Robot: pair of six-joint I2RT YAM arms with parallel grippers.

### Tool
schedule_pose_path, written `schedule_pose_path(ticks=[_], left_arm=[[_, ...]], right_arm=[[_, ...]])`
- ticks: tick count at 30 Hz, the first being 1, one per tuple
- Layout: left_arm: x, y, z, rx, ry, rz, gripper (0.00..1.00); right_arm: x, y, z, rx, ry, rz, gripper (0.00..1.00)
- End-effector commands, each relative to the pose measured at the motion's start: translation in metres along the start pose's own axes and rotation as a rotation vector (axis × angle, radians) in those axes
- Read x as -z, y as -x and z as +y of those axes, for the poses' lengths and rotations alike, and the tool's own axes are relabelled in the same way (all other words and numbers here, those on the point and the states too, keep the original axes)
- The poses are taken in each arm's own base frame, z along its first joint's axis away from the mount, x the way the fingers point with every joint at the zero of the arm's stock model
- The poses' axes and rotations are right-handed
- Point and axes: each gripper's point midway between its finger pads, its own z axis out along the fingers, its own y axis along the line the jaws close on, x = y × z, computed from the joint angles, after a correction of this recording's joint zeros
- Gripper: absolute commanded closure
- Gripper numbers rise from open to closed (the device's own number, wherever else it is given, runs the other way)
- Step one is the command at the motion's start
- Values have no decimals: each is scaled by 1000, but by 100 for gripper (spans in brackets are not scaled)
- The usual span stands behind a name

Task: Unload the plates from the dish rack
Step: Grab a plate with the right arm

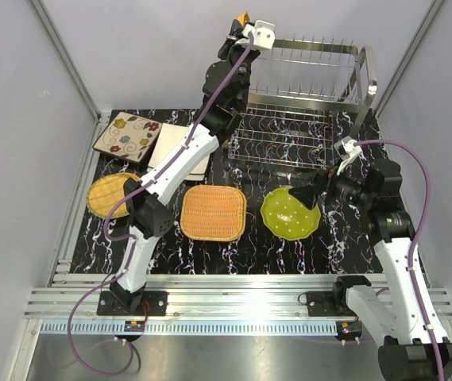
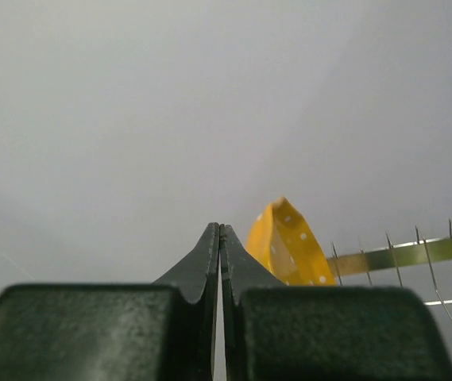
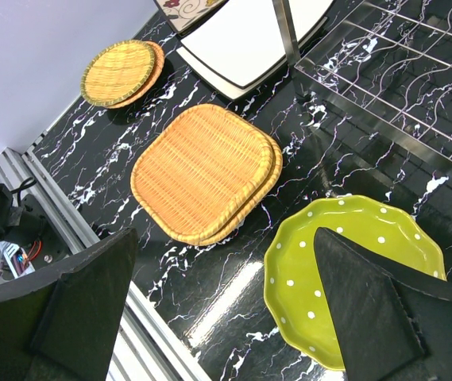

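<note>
Left tool (image 2: pixel 219 228) is up at the far left corner of the dish rack (image 1: pixel 305 99), clamped fully shut with the fingers pressed flat together. I can't see anything between them. The orange dotted plate (image 2: pixel 289 246) I'm after stands on edge in the top tier, just to the right of my fingertips and not in them. My read is that I've closed on air.

To do this step properly, I'd:
- reopen and shift right until the plate's rim sits squarely between the fingers
- reach a bit deeper over the edge so I'm not pinching only the lip
- close, then lift straight up until it's clear of the prongs (image 2: pixel 428 266) before swinging anywhere, since a sideways pull would likely snag on the wires

Right tool (image 3: pixel 226 309) is spread wide open, hanging well above the green dotted plate (image 3: pixel 289 286) and holding nothing.

The rest already lie on the worktop (image 1: pixel 249 254):
- the floral square plate (image 1: pixel 126 135)
- the white square plate (image 1: pixel 174 147)
- the round wicker plate (image 1: pixel 113 193)
- the rounded-square wicker plate (image 1: pixel 214 212)

The orange one looks like the last in the rack.
</note>
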Motion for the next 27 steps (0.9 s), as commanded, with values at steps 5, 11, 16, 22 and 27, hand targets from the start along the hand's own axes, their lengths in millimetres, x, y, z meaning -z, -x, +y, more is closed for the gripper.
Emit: schedule_pose_path(ticks=[5,11,16,22,27], left_arm=[[1,78,62,99,104,-181,100],[9,89,73,216,89,-174,81],[30,114,105,322,83,-169,42],[63,111,125,419,17,-40,16],[108,89,138,547,-69,82,4]], right_arm=[[5,23,6,44,0,-58,0],[7,37,13,130,34,-77,1],[2,81,31,249,150,-148,0],[-36,151,31,178,237,-185,0],[-67,228,31,112,213,-244,1]])
